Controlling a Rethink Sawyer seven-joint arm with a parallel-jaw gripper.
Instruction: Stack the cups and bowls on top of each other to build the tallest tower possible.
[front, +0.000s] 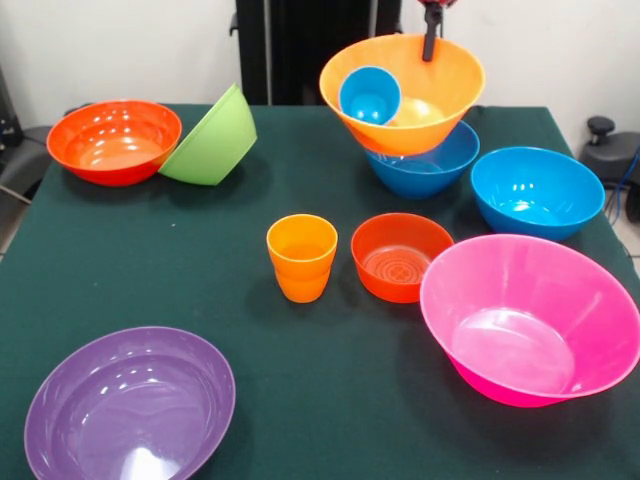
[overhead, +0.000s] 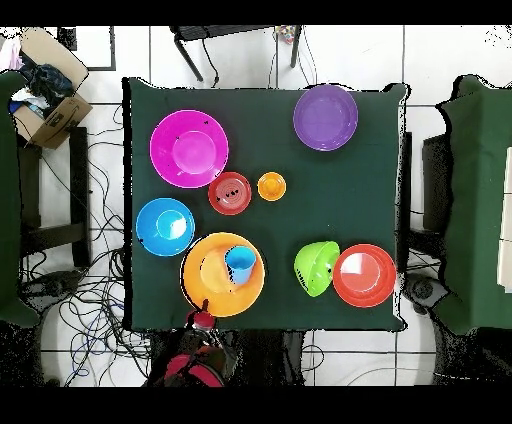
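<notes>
The tower is a big orange bowl (front: 405, 95) that sits tilted on a blue bowl (front: 425, 165), with the light blue cup (front: 370, 95) lying inside it. From overhead the orange bowl (overhead: 222, 275) and the cup (overhead: 240, 264) hide the blue bowl under them. My gripper (front: 431, 35) hangs at the orange bowl's far rim, and it also shows in the overhead view (overhead: 203, 318). Loose on the table are an orange cup (front: 302, 257), a small red-orange bowl (front: 400, 256), a pink bowl (front: 530, 320), a second blue bowl (front: 537, 192), a purple bowl (front: 130, 405), and a lime green bowl (front: 212, 138) leaning on a red-orange bowl (front: 113, 141).
The dark green table (front: 300, 380) ends close behind the tower on the robot's side. A cardboard box (overhead: 50, 110) and cables (overhead: 90, 290) lie on the floor beside the table. Other green tables (overhead: 480, 190) stand at both sides.
</notes>
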